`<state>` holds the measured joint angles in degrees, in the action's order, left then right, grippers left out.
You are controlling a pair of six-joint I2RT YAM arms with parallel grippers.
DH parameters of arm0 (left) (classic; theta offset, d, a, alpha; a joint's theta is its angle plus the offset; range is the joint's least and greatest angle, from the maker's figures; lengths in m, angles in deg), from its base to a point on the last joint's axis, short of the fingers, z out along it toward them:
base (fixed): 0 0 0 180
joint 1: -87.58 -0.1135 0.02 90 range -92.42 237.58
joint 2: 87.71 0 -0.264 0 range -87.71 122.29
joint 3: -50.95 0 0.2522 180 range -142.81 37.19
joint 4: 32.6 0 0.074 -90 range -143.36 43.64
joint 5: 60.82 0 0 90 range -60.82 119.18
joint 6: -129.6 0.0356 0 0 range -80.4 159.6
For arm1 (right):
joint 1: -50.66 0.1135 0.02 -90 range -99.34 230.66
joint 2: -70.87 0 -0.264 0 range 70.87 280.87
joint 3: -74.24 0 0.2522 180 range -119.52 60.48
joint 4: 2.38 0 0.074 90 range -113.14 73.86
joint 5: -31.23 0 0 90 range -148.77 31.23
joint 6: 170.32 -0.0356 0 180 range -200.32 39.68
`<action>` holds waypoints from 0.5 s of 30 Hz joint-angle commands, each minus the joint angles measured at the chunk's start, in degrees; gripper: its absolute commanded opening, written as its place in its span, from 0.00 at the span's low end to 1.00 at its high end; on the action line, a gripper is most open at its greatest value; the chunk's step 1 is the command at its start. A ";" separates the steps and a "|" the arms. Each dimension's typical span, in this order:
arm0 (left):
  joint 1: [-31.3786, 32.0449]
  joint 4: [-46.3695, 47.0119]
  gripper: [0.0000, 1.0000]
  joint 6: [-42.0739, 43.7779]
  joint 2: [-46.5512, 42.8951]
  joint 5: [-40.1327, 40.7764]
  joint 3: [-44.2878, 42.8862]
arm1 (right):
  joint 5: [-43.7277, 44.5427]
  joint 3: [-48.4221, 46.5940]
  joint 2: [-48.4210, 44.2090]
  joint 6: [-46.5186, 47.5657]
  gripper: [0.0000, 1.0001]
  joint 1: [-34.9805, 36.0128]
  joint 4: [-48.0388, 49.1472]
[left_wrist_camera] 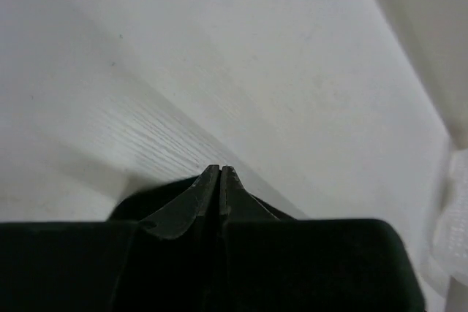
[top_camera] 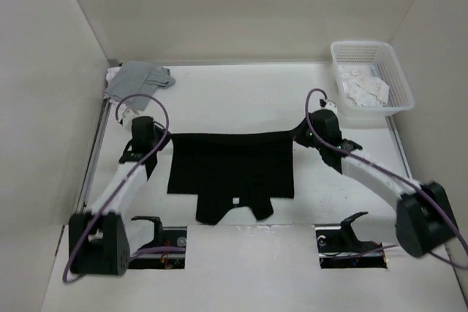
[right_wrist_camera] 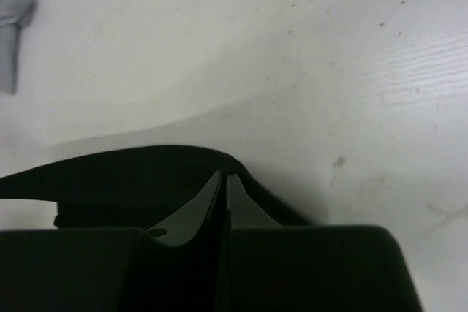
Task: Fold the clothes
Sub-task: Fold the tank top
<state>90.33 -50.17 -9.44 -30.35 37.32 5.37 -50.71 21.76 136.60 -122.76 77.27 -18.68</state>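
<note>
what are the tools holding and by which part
Both hold the top: the left tool pinches its far left hem corner, the right tool its far right hem corner.

black top: soft thin cloth, matt, smooth.
table: white, matt, faint wood-like grain.
basket, 2 o'clock: white plastic lattice.
grey garment, 10 o'clock: soft cloth.
left gripper: matt dark, probably plastic.

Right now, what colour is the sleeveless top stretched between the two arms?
Plain black all over. The soft sleeveless top shows best in the top external view.
</note>
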 commanded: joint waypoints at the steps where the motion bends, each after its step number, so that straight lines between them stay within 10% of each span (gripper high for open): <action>1: -0.42 19.00 0.01 -2.38 13.16 1.35 -5.87 | -12.00 -7.75 13.06 0.86 0.07 -4.93 16.16; 8: -0.07 20.78 0.01 -2.29 29.03 0.12 -20.74 | -16.84 -23.32 29.45 0.78 0.06 -11.18 15.73; 15: 0.29 23.76 0.02 -3.69 20.09 0.21 -8.64 | -16.32 -13.69 22.35 -0.01 0.07 -11.45 18.53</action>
<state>90.63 -30.24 -11.76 -4.69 37.23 -8.33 -66.08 3.82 163.88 -122.56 65.84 -4.65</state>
